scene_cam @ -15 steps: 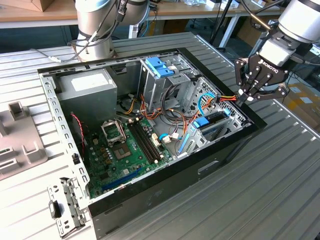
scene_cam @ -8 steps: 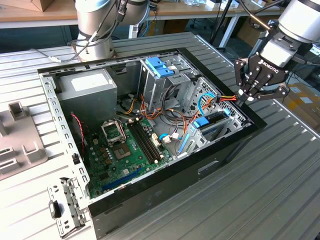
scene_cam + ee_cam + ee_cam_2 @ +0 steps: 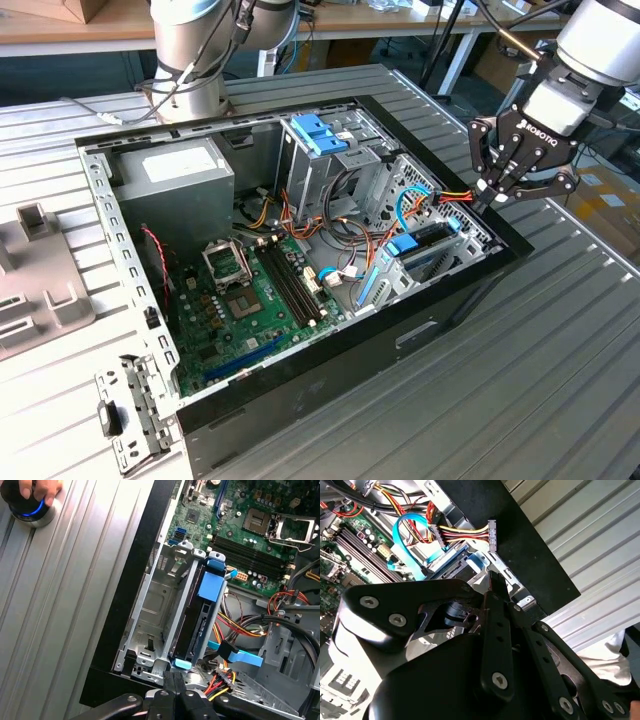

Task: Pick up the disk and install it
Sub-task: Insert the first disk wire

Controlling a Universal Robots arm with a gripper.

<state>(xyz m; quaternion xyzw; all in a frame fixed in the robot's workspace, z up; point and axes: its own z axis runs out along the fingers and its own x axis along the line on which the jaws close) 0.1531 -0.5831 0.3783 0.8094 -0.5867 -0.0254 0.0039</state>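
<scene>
While the open computer case point(image 3: 300, 250) is lying on its side on the ribbed metal counter point(image 3: 560, 330), the gripper point(image 3: 497, 197) is hovering just over the case's front corner at the exterior view's right, fingers pinched together with nothing between them — in both wrist views the fingertips point(image 3: 175, 682) are meeting tip to tip. The disk point(image 3: 197, 625) is sitting edge-on in the drive cage point(image 3: 160, 605), a dark slab with blue trim, occupying the slot nearer the motherboard point(image 3: 250, 525); the slot beside it, toward the case's black outer wall, is standing bare metal. In the exterior view the disk point(image 3: 425, 245) is showing just below the gripper, slightly toward that view's left. A bundle of red, yellow and black power wires point(image 3: 462, 530) is trailing close to the fingertips, and a light-blue ribbon cable point(image 3: 407, 540) is looping beside it. Off on the counter, a person's hand point(image 3: 42, 487) is resting on a round knob lit with a blue ring point(image 3: 27, 507).
</scene>
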